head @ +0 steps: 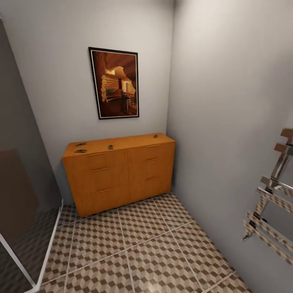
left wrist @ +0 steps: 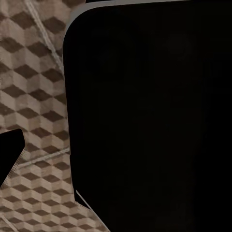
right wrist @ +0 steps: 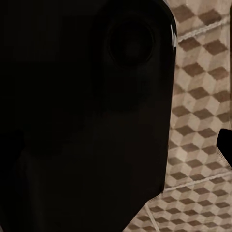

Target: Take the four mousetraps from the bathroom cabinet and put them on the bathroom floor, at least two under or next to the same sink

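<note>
Four mousetraps on cabinet top.

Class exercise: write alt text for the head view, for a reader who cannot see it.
An orange-brown wooden cabinet stands against the far wall of a small grey-walled room, with four small mousetraps on its flat top: two near the left end, one mid-top, one toward the right. A framed picture hangs above it, over the cube-patterned bathroom floor.

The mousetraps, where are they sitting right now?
In the head view, four mousetraps lie on the flat top of the orange-brown cabinet against the far wall, below the framed picture: two near its left end, one mid-top, one towards the right.
</note>
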Motion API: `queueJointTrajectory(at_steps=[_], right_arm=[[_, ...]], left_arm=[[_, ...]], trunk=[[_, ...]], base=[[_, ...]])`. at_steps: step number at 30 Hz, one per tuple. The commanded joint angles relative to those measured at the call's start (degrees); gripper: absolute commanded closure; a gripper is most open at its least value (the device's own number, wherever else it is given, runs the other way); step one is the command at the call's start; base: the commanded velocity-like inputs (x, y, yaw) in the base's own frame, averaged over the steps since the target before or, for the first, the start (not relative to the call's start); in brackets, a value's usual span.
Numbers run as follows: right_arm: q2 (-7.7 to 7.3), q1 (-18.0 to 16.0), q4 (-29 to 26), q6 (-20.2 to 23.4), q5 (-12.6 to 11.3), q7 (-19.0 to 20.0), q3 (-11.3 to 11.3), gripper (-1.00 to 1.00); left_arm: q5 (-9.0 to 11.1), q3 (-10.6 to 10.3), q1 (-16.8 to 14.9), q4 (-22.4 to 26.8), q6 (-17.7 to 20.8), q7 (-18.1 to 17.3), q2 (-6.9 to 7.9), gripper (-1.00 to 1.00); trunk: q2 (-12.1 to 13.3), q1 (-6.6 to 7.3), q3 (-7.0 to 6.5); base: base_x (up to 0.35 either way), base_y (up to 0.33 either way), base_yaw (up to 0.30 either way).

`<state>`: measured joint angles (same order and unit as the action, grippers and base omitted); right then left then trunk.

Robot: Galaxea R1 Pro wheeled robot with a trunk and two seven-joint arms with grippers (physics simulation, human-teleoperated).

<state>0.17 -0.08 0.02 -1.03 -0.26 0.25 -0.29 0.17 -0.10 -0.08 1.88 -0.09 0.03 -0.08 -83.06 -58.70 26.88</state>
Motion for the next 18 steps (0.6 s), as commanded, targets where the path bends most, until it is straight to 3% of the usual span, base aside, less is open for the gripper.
queueJointTrajectory(at_steps=[1,18], right_arm=[[0.00,-0.01,0.00,-0.11,-0.02,-0.01,-0.04,-1.00],[0.01,-0.01,-0.01,-0.11,0.31,-0.33,0.03,-1.00]], left_arm=[[0.03,-0.01,-0.01,0.03,0.01,0.01,0.00,-1.00],[0.17,0.20,-0.01,-0.03,0.01,0.06,0.00,-1.00]], trunk=[[-0.02,-0.03,0.04],[-0.02,-0.03,0.04]], base=[[0.288,0.000,-0.024],[0.316,0.000,-0.006]])
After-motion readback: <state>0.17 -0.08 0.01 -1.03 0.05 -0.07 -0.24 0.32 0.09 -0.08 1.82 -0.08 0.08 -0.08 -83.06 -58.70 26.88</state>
